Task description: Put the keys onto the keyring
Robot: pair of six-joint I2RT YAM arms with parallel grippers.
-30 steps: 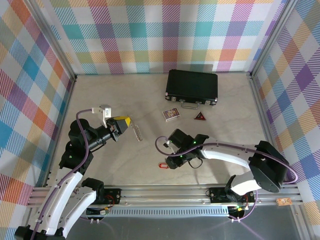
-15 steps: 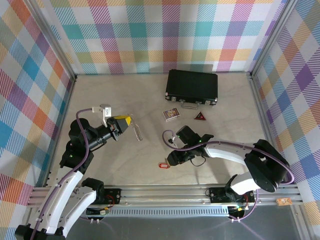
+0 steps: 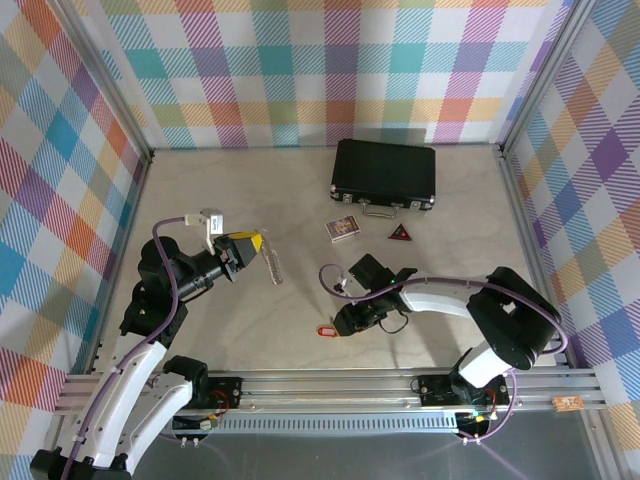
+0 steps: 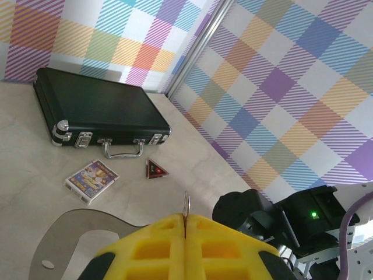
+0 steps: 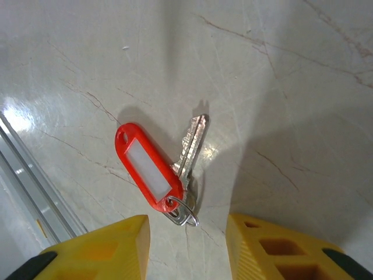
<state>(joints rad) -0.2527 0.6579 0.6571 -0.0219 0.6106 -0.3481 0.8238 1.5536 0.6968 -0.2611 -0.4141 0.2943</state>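
Note:
The keys, one silver key [image 5: 192,144] on a small split ring with a red plastic tag [image 5: 148,165], lie flat on the table. My right gripper [image 5: 186,236] hovers over them, open, a yellow finger on either side of the split ring and touching nothing. In the top view the keys [image 3: 323,331] lie just left of that gripper [image 3: 343,322]. My left gripper [image 3: 254,246] is shut on the keyring [image 3: 273,265], which sticks out past its yellow fingers above the table. The left wrist view shows the keyring [image 4: 186,203] edge-on, pinched in that gripper [image 4: 186,224].
A black case [image 3: 384,176] lies at the back. In front of it are a small printed card box [image 3: 343,229] and a dark red triangle [image 3: 400,233]. A metal rail [image 3: 330,382] runs along the near edge, close to the keys. Checked walls enclose the table.
The right arm has swung its elbow and shifted its wrist slightly over the keys, and its jaws have narrowed a touch. The keys and the left arm have not moved.

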